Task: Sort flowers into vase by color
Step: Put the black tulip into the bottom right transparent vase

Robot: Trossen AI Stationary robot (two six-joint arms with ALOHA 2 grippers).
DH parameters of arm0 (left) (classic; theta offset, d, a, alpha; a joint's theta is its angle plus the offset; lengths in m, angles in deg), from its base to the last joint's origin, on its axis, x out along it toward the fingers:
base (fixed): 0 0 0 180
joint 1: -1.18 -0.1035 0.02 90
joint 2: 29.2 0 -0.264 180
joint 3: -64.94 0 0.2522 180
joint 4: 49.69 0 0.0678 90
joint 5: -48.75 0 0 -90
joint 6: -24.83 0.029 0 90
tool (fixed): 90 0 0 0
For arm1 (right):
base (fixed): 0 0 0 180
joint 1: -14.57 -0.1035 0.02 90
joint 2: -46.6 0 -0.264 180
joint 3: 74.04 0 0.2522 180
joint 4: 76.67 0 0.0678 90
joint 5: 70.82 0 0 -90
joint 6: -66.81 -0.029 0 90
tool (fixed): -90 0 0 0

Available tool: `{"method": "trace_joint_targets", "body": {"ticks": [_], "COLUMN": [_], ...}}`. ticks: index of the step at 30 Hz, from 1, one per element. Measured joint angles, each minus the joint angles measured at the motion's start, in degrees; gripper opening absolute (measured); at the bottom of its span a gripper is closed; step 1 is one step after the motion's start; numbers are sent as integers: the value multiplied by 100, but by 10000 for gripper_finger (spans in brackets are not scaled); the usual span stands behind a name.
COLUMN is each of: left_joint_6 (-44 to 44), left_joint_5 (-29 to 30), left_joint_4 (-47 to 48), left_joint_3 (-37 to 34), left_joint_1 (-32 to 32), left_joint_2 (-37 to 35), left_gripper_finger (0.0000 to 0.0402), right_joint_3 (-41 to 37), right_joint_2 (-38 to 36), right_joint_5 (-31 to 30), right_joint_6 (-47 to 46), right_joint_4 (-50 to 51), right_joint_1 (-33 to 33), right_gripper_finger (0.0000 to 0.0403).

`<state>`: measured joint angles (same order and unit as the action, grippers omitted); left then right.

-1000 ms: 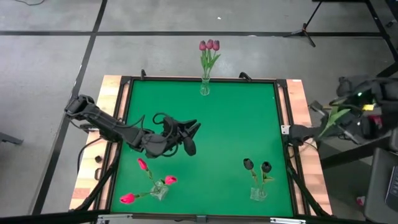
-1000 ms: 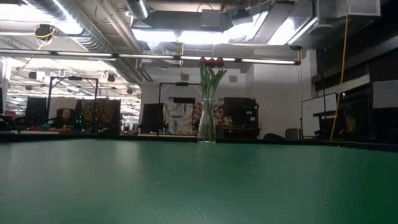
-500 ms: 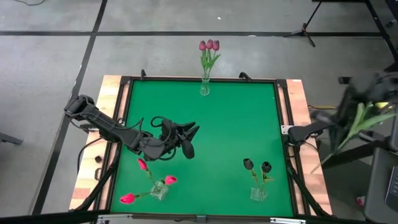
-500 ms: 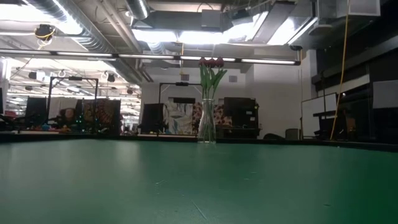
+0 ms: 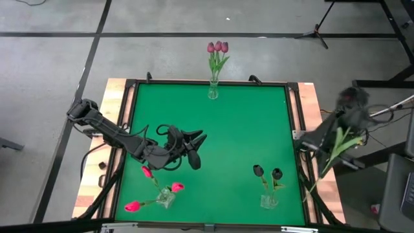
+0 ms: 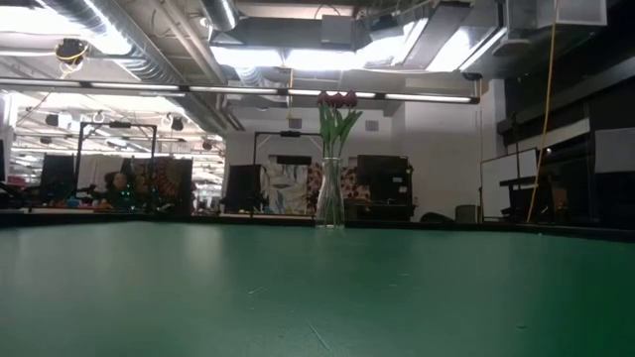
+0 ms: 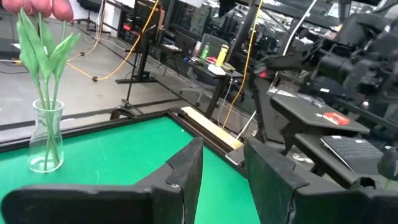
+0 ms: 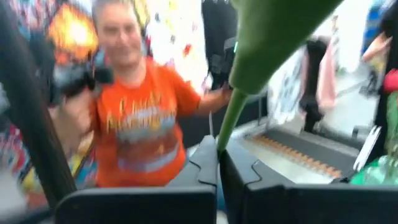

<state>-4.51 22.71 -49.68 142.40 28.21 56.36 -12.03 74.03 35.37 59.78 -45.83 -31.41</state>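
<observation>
The green worktop (image 5: 213,142) carries three glass vases. The far vase (image 5: 213,90) holds three mauve tulips (image 5: 218,47). The near left vase (image 5: 165,197) holds three pink-red tulips (image 5: 151,189). The near right vase (image 5: 268,200) holds two near-black tulips (image 5: 267,173).

The left claw (image 5: 192,149) hangs over the middle-left of the worktop, fingers spread and empty. The right claw (image 8: 219,165), out beyond the worktop's right edge, is pressed together on the green stem of a loose tulip (image 5: 337,144); its head cannot be seen in any view, though two near-black ones in the near right vase suggest where it probably goes.

To do this step well, the right arm should carry the stem in upright, bring its cut end straight above the right vase's mouth, and lower it slowly so the leaves do not knock the tulips already standing there.

Since a second ago, the right arm has swung the tulip down and in toward the worktop's right edge. The left arm has drifted slightly, its claw no wider. The three vases have not moved.
</observation>
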Motion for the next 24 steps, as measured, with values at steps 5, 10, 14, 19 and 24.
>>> {"method": "trace_joint_targets", "body": {"ticks": [5, 10, 14, 19, 24], "left_joint_6": [-101, -148, -161, -205, -203], "left_joint_5": [0, 2, 1, -2, -5], "left_joint_4": [1, 0, -8, -22, -23], "left_joint_3": [0, 0, 0, 0, 0], "left_joint_1": [0, 2, -58, -76, -23], "left_joint_2": [0, 0, 0, 0, 0], "left_gripper_finger": [116, 116, 116, 116, 116], "right_joint_3": [-496, -911, -904, -900, -897], "right_joint_2": [-260, 434, 695, 603, 557], "right_joint_5": [-3074, -5570, -7315, -8473, -9034], "right_joint_6": [-223, -404, -699, -1656, -2101], "right_joint_4": [-80, 37, 198, 1166, 1586], "right_joint_1": [-2221, -4035, -4935, -5268, -5269], "right_gripper_finger": [0, 0, 0, 0, 0]}}
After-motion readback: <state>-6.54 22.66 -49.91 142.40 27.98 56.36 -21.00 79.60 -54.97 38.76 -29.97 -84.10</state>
